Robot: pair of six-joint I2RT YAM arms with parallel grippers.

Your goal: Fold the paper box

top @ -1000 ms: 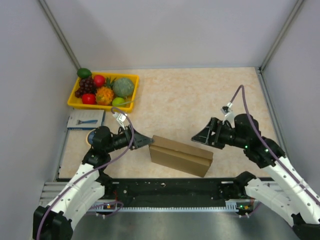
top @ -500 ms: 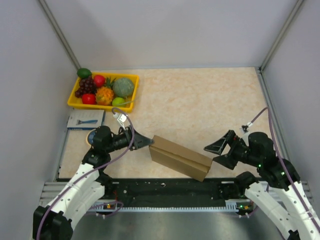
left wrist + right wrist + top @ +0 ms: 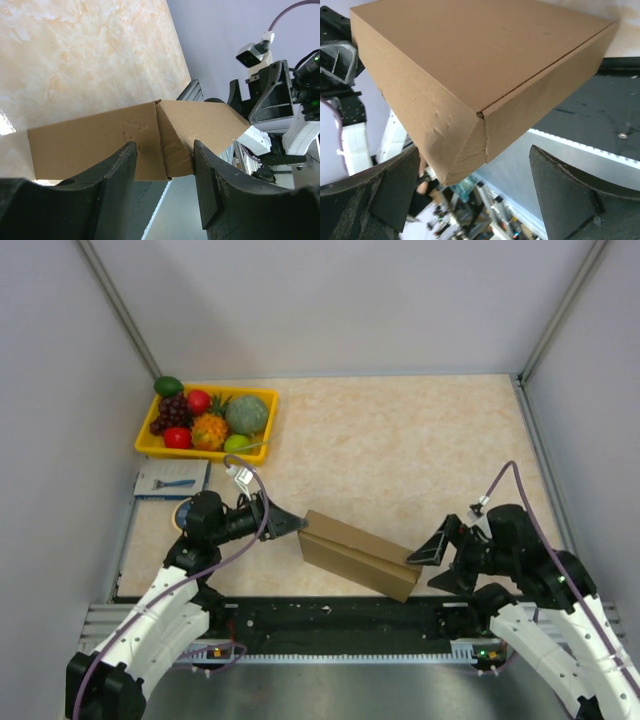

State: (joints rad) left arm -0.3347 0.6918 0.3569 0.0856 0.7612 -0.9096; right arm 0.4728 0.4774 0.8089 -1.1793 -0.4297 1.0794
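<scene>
The paper box (image 3: 360,555) is plain brown cardboard, folded closed, held aslant in the air by the table's near edge. My left gripper (image 3: 293,523) is at its left end. In the left wrist view the two dark fingers (image 3: 120,170) flank the end of the paper box (image 3: 100,145) and press on it. My right gripper (image 3: 428,565) stands open at the box's right end. In the right wrist view the near corner of the paper box (image 3: 485,65) hangs between the widely spread jaws of the right gripper (image 3: 474,150), touching neither finger.
A yellow tray (image 3: 268,426) of fruit stands at the back left, with a small blue-white packet (image 3: 172,478) in front of it. A black rail (image 3: 340,615) runs along the near edge under the box. Grey walls close in both sides.
My right arm has swung down and toward the near edge, bringing its gripper to the box's right end with the jaws spreading wider. The left gripper has stayed put, but the box's right end has swung toward the near edge.
</scene>
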